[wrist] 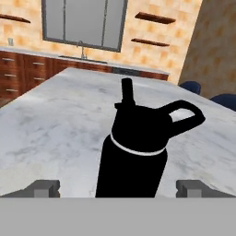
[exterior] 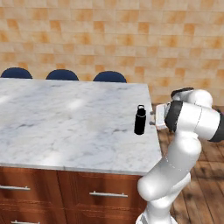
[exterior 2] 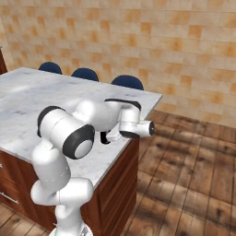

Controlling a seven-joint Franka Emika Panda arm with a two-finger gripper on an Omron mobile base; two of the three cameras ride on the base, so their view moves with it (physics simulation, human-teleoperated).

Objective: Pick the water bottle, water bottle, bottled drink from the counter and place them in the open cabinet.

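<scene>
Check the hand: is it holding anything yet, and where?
Nothing held. The hand is open, its fingertips still short of the water bottle, apart from it.

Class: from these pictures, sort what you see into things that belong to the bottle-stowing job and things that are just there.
Job: water bottle, standing on the counter; open gripper still short of it.
Just there: blue chairs, drawers, window, wall shelves.
</scene>
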